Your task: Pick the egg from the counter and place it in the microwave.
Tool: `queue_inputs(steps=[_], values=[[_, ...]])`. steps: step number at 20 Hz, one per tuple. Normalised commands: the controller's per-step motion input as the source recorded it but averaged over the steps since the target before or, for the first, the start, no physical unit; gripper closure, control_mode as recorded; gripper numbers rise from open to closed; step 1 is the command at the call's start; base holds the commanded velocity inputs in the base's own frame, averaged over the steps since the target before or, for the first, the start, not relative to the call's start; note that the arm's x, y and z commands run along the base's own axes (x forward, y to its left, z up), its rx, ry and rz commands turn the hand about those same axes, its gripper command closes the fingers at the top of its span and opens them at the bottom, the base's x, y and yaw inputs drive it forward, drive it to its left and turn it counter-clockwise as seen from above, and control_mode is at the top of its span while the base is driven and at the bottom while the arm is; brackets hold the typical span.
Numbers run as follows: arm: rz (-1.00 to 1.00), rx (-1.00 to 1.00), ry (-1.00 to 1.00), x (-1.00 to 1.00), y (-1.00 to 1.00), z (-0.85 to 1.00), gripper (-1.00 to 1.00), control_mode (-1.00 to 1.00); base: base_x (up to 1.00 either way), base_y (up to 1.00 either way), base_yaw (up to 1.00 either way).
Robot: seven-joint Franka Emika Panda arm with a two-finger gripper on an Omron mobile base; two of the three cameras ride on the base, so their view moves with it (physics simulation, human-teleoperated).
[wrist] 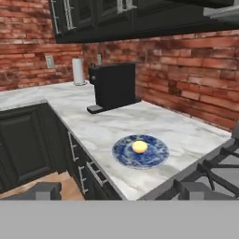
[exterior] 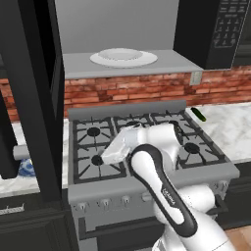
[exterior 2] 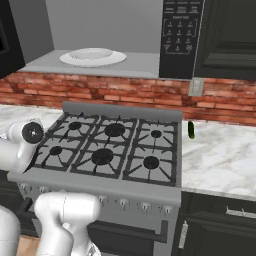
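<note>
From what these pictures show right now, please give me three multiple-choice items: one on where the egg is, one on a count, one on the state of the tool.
1. Where does the egg lie?
A. On the blue-and-white dish on the counter
B. On a stove burner
C. On the white plate in the microwave

2. How many burners does the stove top have?
A. Four
B. Six
C. Two

3. How does the tool stand?
A. Shut on the egg
B. Shut on nothing
C. Open, holding nothing

Answers:
1. A: in the hand view the egg rests in the middle of the blue-and-white dish on the counter.
2. B: the right base view shows two rows of three burners on the stove top.
3. C: the tool has its tips wide apart, with the egg far ahead of them.
</note>
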Motion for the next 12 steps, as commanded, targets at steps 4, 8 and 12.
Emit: queue_inputs(steps=[4, 8, 12], values=[[0.10, 0.00, 0.02, 0.22, 0.78, -0.14, -1.00, -1.00, 0.00, 0.00, 0.00], [0.16, 0.00, 0.12, 0.25, 0.42, -0.41, -1.00, -1.00, 0.00, 0.00, 0.00], [0.14, -0.01, 0.13, 0.49, 0.60, -0.37, -1.00, -1.00, 0.00, 0.00, 0.00]])
